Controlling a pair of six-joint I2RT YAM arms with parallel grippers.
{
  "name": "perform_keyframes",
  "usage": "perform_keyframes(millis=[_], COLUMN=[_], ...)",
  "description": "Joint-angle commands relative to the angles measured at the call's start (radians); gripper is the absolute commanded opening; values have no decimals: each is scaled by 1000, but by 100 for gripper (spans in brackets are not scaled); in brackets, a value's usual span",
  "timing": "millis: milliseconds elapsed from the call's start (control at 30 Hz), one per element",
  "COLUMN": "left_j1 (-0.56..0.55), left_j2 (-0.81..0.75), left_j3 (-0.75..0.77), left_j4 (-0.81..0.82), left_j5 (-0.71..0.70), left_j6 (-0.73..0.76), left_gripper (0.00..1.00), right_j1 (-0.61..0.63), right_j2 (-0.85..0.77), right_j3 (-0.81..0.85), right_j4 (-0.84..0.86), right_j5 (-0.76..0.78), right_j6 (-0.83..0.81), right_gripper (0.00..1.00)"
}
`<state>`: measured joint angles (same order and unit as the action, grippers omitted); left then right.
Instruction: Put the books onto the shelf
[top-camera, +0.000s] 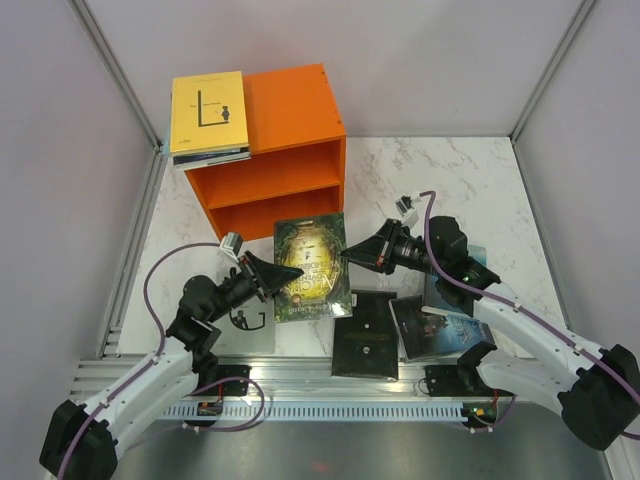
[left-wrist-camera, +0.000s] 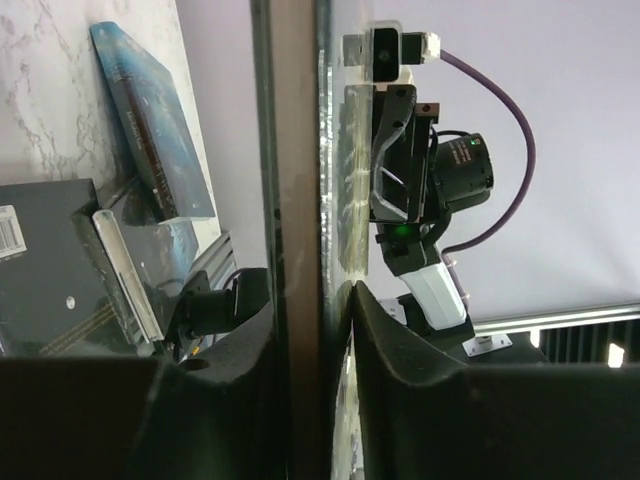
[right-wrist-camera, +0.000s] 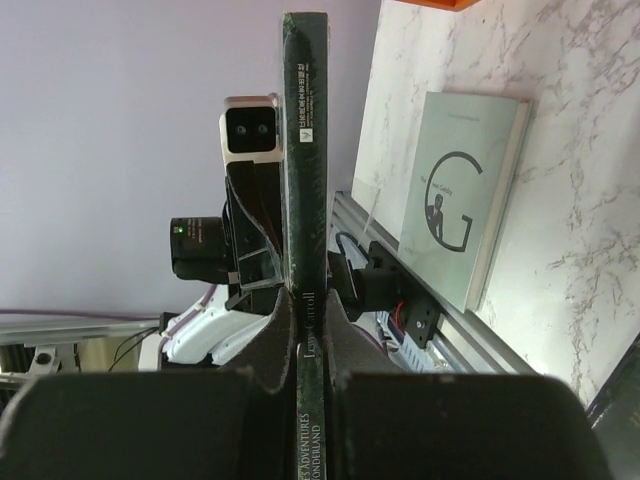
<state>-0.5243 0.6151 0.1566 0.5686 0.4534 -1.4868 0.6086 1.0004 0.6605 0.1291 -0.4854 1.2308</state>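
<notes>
a marble-patterned table (top-camera: 450, 180) seen from above, with a bright orange shelf (top-camera: 290, 110) at its far side, its two open compartments facing the arms. a yellow book (top-camera: 208, 112) lies on a small stack of books on the shelf's top, at the left corner. in front of the shelf, between the two arms, a dark green-gold book (top-camera: 312, 262) is held flat with its cover facing up, its far edge close to the lower compartment. the left gripper (top-camera: 290, 274) meets the book's left edge; in the left wrist view its dark fingers (left-wrist-camera: 400, 380) sit tight on both faces of the book, seen edge-on. the right gripper (top-camera: 350, 255) meets the book's right edge near its middle; in the right wrist view its fingers (right-wrist-camera: 270, 340) are clamped on the spine, which carries white lettering. both wrist views show the book held clear of the table. a black book (top-camera: 365, 345) lies flat on the table just near of the held book, and a teal-blue book (top-camera: 440, 328) lies beside it to the right, partly under the right arm. a grey-white book with a big "g" (right-wrist-camera: 460, 200) lies on the table under the left arm, near the metal rail at the near edge.
</notes>
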Motion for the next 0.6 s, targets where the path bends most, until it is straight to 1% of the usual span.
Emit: perform_keyframes(millis=[0,33,67,100,167,200,233,267,300,333,400,433,467,567], left_j1=[-8,-8,-8,-8,-8,-8,-8,-8,-8,-8,-8,-8,-8,-8], left_j2=[-17,-28,-35,-41,-70,-81,-95,-116,-129,-136,-161,-169,-176,-190], left_j3=[67,76,81,87,107,118,144,156,165,185,207,230,236,250], left_j4=[71,41,18,-7,-85,-117,-163,-226,-255,-278,-352,-381,-409,-418], left_j5=[22,19,18,7,-5,-28,-45,-61,-99,-117,-159,-203,-222,-268], left_j6=[19,25,31,36,59,77,89,98,109,112,117,123,122,117], left_gripper=[30,18,8,3,2,2,2,2,2,2,2,2,2,2], right_j1=[14,16,14,14,16,14,14,14,16,17,19,25,31,72], right_j2=[7,7,4,4,6,9,15,17,12,7,-5,-14,-19,-40], right_j3=[24,21,19,18,17,16,11,7,-16,-30,-64,-74,-87,-130], right_j4=[89,89,80,75,44,35,30,32,40,49,78,89,119,162], right_j5=[-65,-64,-61,-59,-59,-70,-79,-96,-101,-105,-130,-139,-142,-125], right_j6=[1,-1,-4,-10,-22,-27,-31,-28,-22,-8,7,16,41,78], right_gripper=[0,0,0,0,0,3,27,42,62,68,72,74,75,75])
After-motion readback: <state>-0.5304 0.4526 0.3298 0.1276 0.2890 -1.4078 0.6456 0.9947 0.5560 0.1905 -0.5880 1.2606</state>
